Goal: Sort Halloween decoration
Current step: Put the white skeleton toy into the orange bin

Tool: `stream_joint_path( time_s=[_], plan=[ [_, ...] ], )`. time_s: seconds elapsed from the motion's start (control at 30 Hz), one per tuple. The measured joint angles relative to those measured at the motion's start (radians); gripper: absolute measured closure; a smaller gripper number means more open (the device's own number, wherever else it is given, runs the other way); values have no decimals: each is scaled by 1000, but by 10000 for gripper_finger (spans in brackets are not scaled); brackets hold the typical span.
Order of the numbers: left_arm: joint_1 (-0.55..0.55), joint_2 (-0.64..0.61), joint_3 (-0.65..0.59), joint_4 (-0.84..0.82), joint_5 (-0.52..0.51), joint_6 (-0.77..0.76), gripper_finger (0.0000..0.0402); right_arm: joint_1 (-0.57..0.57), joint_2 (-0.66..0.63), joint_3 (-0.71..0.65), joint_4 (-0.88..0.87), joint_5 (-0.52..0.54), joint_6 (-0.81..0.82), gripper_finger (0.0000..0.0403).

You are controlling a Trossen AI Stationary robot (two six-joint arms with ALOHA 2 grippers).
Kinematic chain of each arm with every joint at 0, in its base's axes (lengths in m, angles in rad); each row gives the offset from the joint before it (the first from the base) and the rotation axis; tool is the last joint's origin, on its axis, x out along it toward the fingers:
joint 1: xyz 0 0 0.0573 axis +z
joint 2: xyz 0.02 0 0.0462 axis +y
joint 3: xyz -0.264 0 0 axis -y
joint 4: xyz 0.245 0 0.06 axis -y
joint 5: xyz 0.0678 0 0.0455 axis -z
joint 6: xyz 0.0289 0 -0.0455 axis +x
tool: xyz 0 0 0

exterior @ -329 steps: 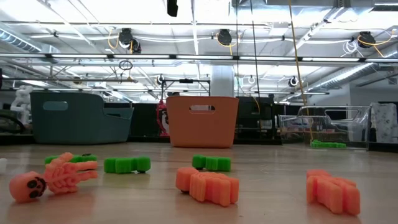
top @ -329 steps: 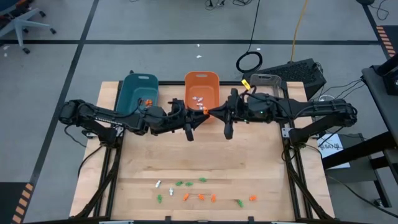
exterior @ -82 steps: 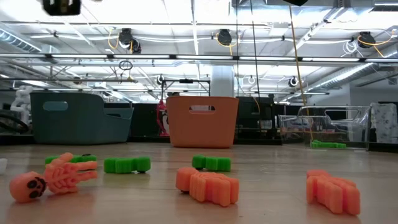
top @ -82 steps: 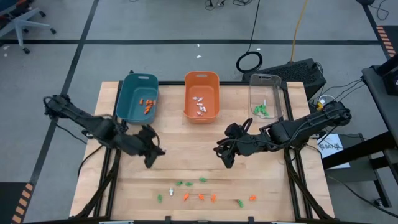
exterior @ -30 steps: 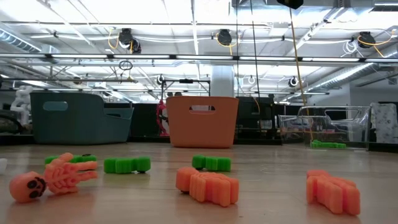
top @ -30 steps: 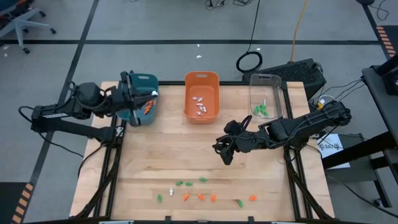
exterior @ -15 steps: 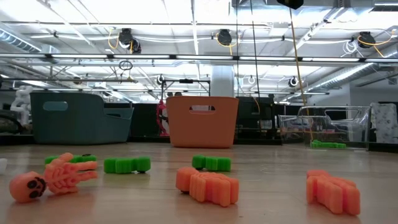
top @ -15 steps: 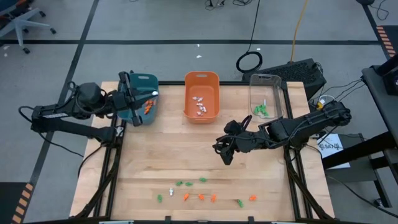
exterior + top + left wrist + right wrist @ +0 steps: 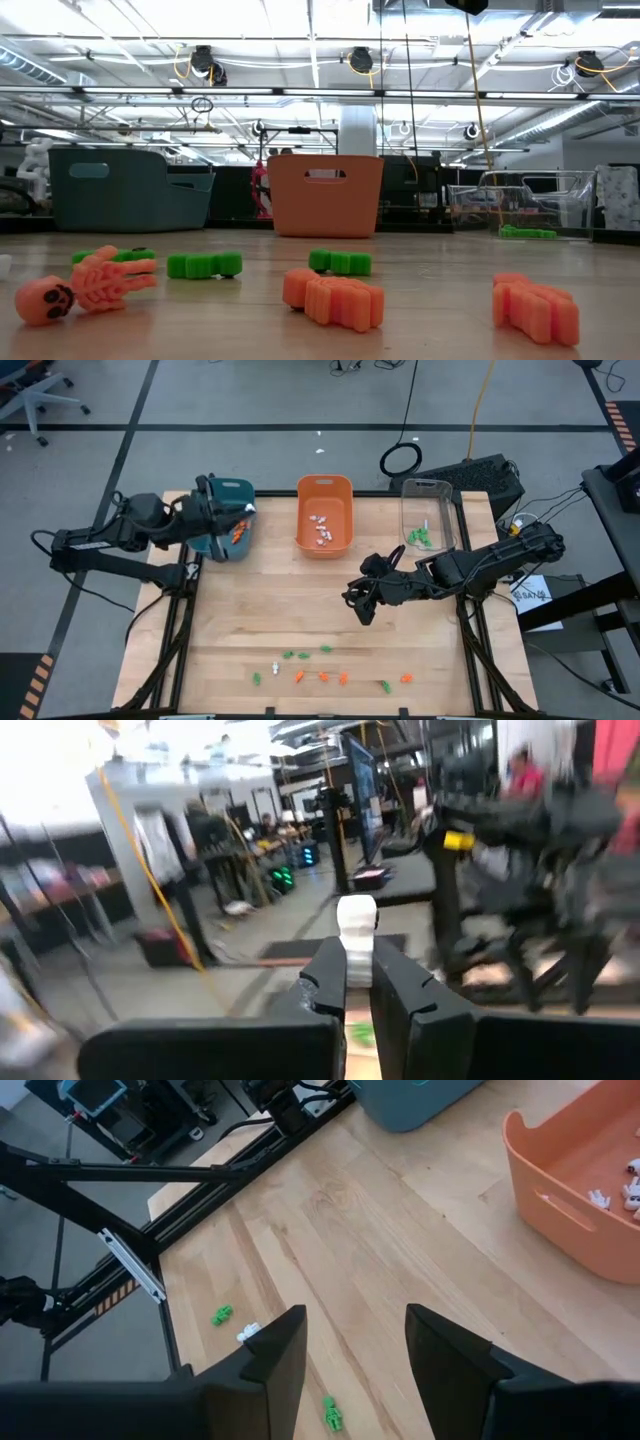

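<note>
- My left hand (image 9: 243, 512) hangs over the teal bin (image 9: 222, 493) at the tabletop's far left, pinched on a small white trinket (image 9: 356, 923) that pokes up between the fingers in the left wrist view.
- That bin has orange pieces (image 9: 238, 531) in it, while white ones lie in the orange bin (image 9: 324, 485) next door. I judge the white piece belongs there, so I want to carry it rightward until I am squarely above that bin before letting go.
- I plan to keep the pinch firm on the way. The piece is tiny and only part of it sits between the fingers, so a jolt could flick it out.
- I would release low inside the walls so it does not bounce over the rim.
- The clear bin (image 9: 427, 487) at far right holds green pieces (image 9: 420, 537).
- My right hand (image 9: 363, 600) waits above the bare middle of the tabletop (image 9: 300, 610), its fingers (image 9: 445, 1342) apart and holding nothing.
- The unsorted decorations (image 9: 324, 675) lie in a loose row near the front edge: green, orange, one white (image 9: 275, 666). In the low view an orange skeleton (image 9: 82, 283) lies at left.
- I should bring the right hand straight down over one piece at a time, since several lie close together.
</note>
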Motion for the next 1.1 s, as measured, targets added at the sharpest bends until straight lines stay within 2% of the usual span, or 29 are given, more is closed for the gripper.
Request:
stream_joint_path(
  time_s=[0.23,0.4,0.6,0.83,1.1],
  plan=[
    [0,6,0,-1,0,-471,384,0,0,0,0,-1,-4,248],
    [0,7,0,-4,0,-807,384,0,0,0,-1,-1,-69,248],
    [1,8,0,-2,1,-1062,384,-7,0,0,-7,0,-89,248],
    [0,8,0,0,2,-1088,384,-18,0,0,-48,0,-93,248],
    [0,57,0,115,9,-921,384,-18,0,0,-53,-1,-16,248]
  ],
)
